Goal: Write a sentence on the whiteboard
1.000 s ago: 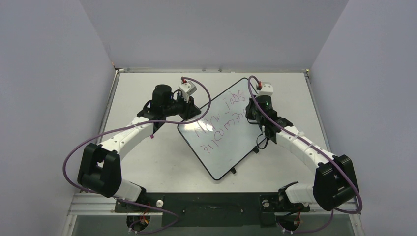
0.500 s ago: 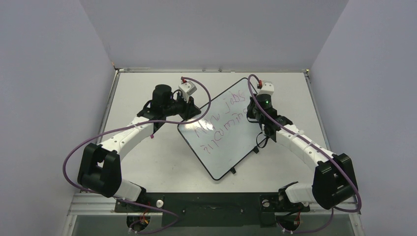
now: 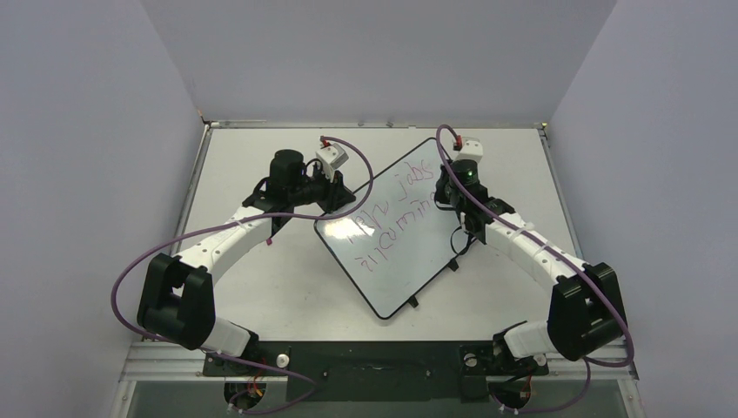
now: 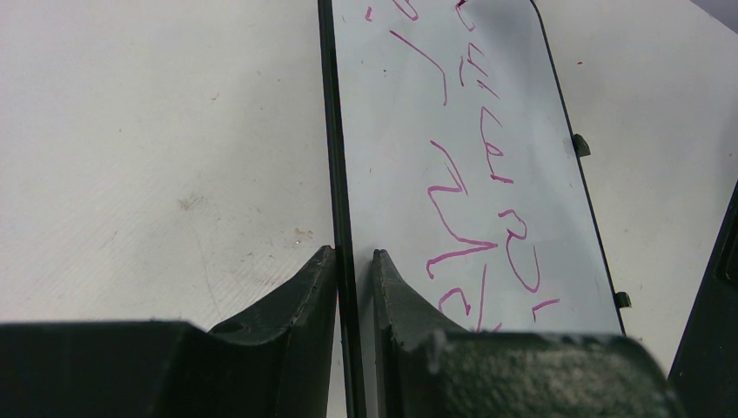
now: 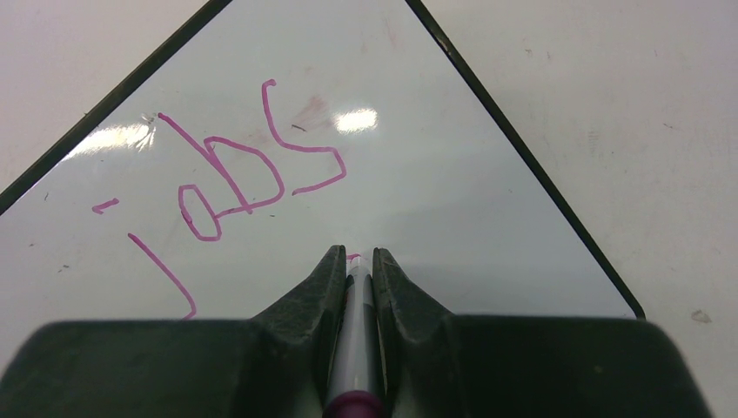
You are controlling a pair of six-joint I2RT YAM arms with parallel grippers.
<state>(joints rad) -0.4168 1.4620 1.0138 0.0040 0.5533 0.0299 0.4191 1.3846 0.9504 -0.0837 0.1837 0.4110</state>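
My left gripper (image 4: 352,254) pinches the whiteboard (image 4: 540,174) edge to steady it; my right gripper (image 5: 355,254) clamps the marker (image 5: 355,340), tip beside the sentence (image 5: 228,178)

Left gripper (image 4: 352,257) pinches the far-left frame edge of the whiteboard (image 4: 531,113), one finger on each side. Pink sentence (image 4: 470,251) strokes run near to far. Two black tabs (image 4: 580,144) on right edge. Table (image 4: 130,131) underneath.

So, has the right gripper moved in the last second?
Yes. In the top view the right gripper has shifted toward the far corner of the whiteboard, which has stayed put.
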